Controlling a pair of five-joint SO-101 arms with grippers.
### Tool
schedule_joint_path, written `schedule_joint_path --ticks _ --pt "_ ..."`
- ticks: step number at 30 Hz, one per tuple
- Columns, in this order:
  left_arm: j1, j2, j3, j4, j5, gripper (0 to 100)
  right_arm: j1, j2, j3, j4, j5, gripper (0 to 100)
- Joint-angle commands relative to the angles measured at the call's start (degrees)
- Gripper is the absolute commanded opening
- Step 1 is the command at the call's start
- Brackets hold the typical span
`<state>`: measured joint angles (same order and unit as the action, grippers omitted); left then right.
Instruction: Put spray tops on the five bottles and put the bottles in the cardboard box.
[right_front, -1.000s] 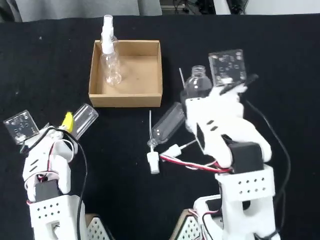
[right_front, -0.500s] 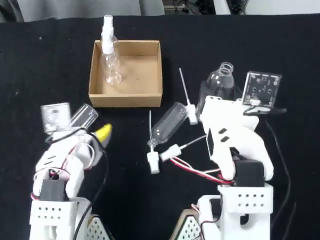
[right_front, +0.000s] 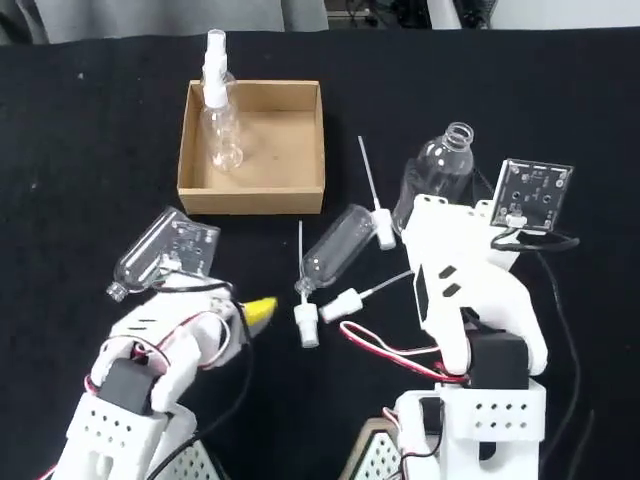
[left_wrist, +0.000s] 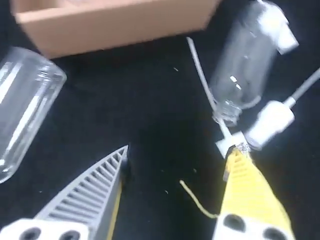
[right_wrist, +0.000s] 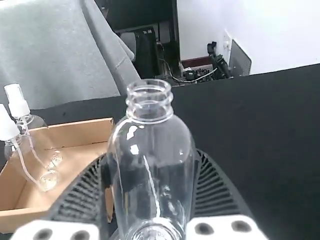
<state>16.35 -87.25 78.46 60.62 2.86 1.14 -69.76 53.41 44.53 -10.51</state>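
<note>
Left pincer (left_wrist: 177, 150): spread wide and empty, low over the black counter (right_front: 100, 120), tips aimed at the loose spray tops; likely set so in order to pick one up. Just beside its yellow fingertip, one spray top (left_wrist: 227, 146); a little beyond, a second spray top (left_wrist: 270, 120) with its tube trailing off. Outside the grey finger, not between the two, a bare bottle (left_wrist: 22, 110) on its side. Past the tops, another bare bottle (right_front: 335, 245) lying down, neck toward the arms, and a third spray top (right_front: 383, 228) just beside its base.

Right pincer (right_wrist: 152, 167): pinching an open bottle (right_wrist: 150, 130) round the body, upright and off the counter, mouth up; probably held that way so a top's tube can drop straight in. Nothing at that mouth yet, and well apart from the loose tops.

Farthest back, the cardboard box (right_front: 250, 200), with what look like two capped bottles (right_front: 222, 135) leaning in its far left corner, nozzles above the rim. Three bottles outside it, by this count.
</note>
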Motion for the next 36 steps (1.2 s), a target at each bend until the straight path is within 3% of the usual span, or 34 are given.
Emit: schedule_joint_path --ticks 1,12,26,36 --pt "3.38 0.09 -3.03 0.26 0.00 29 1.23 -1.27 -0.31 -1.85 -0.09 4.9" --pt "6.73 0.09 -2.68 -0.18 1.67 28 5.71 -1.54 -0.75 -1.93 -1.49 4.9" --pt "9.19 0.26 -1.98 -1.76 5.27 28 5.54 -1.10 -0.31 -3.08 -1.49 4.9" --pt "9.27 21.01 -6.20 -9.67 5.80 28 5.54 -1.01 -0.31 -3.08 -1.41 4.9"
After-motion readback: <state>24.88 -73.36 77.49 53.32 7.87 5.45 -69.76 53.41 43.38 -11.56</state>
